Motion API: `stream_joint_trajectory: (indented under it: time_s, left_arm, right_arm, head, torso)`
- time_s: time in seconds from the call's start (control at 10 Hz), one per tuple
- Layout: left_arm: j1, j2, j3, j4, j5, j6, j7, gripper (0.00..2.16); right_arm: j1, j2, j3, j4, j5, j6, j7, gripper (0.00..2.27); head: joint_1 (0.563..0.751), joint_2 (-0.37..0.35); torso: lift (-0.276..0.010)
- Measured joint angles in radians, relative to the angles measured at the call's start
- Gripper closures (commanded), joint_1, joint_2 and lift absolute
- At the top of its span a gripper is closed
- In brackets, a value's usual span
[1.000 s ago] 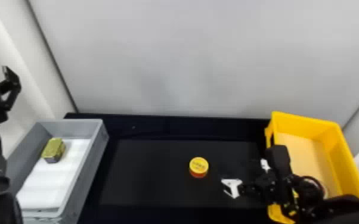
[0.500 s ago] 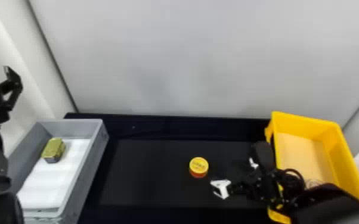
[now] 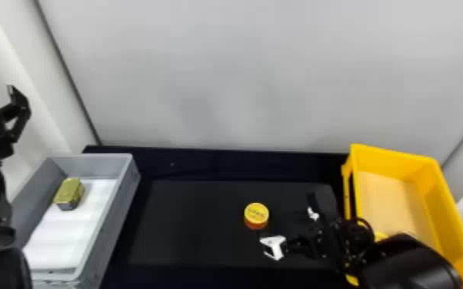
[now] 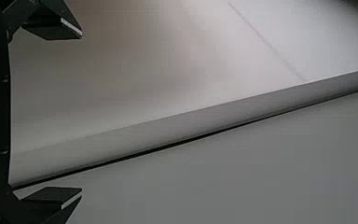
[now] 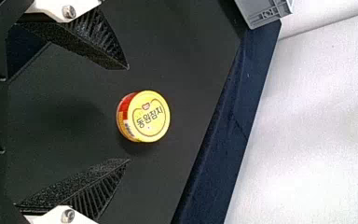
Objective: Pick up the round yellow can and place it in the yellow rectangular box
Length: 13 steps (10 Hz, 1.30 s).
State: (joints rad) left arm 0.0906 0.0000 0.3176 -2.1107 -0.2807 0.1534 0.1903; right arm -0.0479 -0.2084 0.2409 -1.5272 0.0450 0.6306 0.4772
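Black table [image 3: 196,226] held the can [image 3: 257,213] off its edges; pre-grasp, I had right gripper [image 5: 128,114] open, needing to advance, then close.

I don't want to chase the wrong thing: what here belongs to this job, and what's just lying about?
Part of the job:
Round yellow can on the black surface
Yellow rectangular box, right side
Right gripper, jaws open

Just lying about:
Gray bin, left side
Greenish-gold rectangular tin and white liner inside it
Left gripper, idle
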Motion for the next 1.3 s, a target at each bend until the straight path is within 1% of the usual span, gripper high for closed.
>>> stream_joint_trajectory:
  time_s: [0.6, 0.9, 1.3]
  left_arm:
    - [-0.003, 0.0, 0.0, 0.0, 0.0, -0.001, -0.002, 0.1]
    - [-0.004, 0.0, -0.003, 0.0, -0.001, -0.002, -0.003, 0.1]
    - [-0.007, 0.0, -0.009, 0.001, -0.004, -0.002, -0.002, 0.1]
  right_arm:
    - [-0.138, 0.034, 0.039, 0.247, 0.01, -0.128, 0.03, 0.07]
    - [-0.187, 0.053, 0.045, 0.323, 0.032, -0.159, 0.05, 0.07]
    - [-0.229, 0.085, 0.051, 0.418, 0.043, -0.189, 0.056, 0.07]
  head:
    - [0.694, 0.014]
    - [0.694, 0.014]
    - [0.694, 0.014]
  torso:
    - [-0.06]
    - [-0.06]
    - [-0.06]
